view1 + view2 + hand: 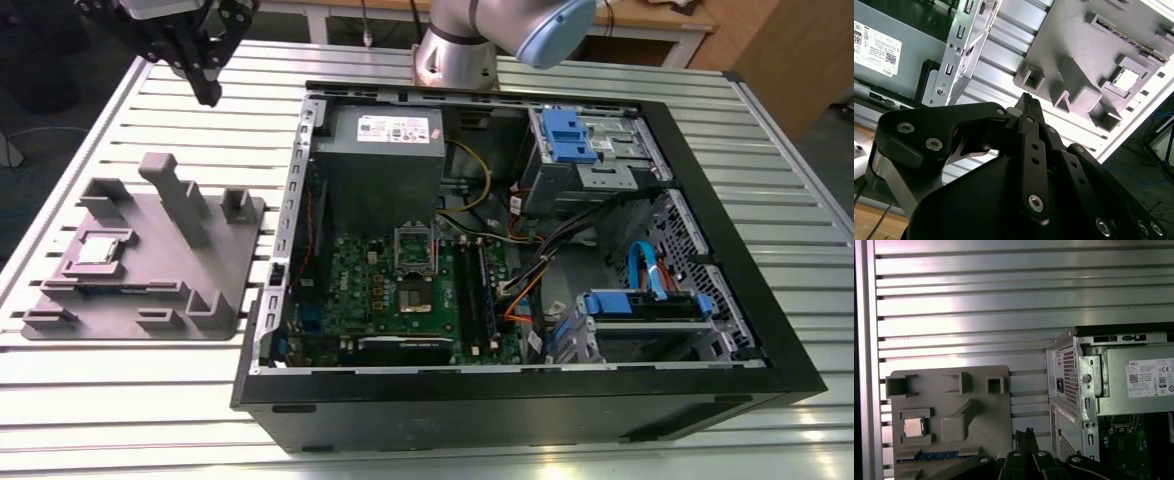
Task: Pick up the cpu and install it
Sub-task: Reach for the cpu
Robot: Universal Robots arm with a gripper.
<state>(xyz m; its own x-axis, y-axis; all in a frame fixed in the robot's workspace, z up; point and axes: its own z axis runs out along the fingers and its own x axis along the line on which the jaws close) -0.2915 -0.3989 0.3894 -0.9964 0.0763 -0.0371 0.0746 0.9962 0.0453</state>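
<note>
The cpu (100,249), a small square chip with a silver-grey top, lies flat in a recess of the grey plastic fixture (200,270) on the exterior view's left. It also shows in both wrist views, as the cpu (914,427) and the cpu (1126,80). My gripper (208,96) hangs high above the table beyond the fixture, well apart from the chip. Its black fingers (1029,102) stand shut together with nothing between them. The metal-framed socket (416,252) sits on the green motherboard (387,300) inside the open computer case.
The open black computer case (747,300) takes up the middle and right of the slatted metal table (134,400), with its power supply (380,135), drive cages and cables inside. The fixture has upright posts (174,195) and holds a memory stick (929,456).
</note>
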